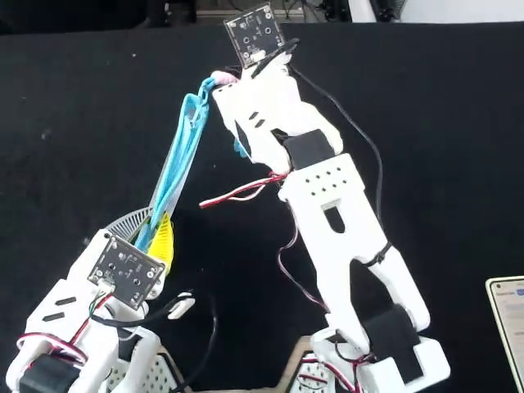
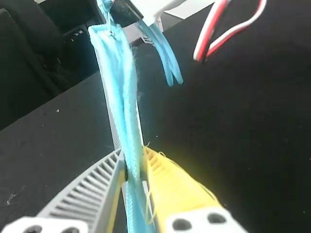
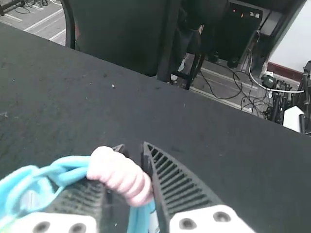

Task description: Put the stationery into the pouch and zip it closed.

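We judge we're at the zip stage, stationery likely inside already. The pouch [image 1: 175, 164] hangs taut between the arms, above the bench [image 1: 426, 106]. Left pincer [image 2: 132, 153] is pressed together on its near end. Right pincer [image 3: 132, 145] is pinching the pink zip pull [image 3: 121, 175] at the far end. We can't tell how far it's zipped.

In the high view the blue pouch [image 1: 176, 168] runs edge-on, so its inside and zipper cannot be made out. Its lower end is hidden behind the left gripper [image 1: 151, 223], its upper end is in view just left of the right gripper [image 1: 216, 83]. What the pink ridged piece [image 3: 121, 175] is cannot be told. At lower right, a flat device [image 1: 508, 327] is cut off by the frame edge.
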Robot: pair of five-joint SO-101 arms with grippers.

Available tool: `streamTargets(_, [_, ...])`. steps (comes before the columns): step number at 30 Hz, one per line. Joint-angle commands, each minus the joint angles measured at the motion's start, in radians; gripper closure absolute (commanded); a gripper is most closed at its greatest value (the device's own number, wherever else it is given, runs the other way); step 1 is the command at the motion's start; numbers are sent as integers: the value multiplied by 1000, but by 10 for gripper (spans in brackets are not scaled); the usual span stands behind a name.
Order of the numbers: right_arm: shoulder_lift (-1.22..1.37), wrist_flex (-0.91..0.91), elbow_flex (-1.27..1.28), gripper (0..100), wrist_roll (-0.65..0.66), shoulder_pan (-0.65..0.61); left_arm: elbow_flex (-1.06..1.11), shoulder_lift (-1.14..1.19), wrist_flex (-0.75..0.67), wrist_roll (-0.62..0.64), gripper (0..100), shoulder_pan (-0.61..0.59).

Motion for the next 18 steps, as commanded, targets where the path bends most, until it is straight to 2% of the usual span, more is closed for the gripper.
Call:
streamTargets(1, [-59,64,-61,988,-12,152,12,-3,55,-9,970,2])
streamTargets(11, [-458,279,174,984,5,-21,10,-3,38,-11,970,-4])
streamTargets(15, [-613,365,269,974,123,-135,-1,-3,26,-11,970,-4])
streamTargets(18, [-710,407,331,903,160,-195,-4,-3,28,-11,970,-4])
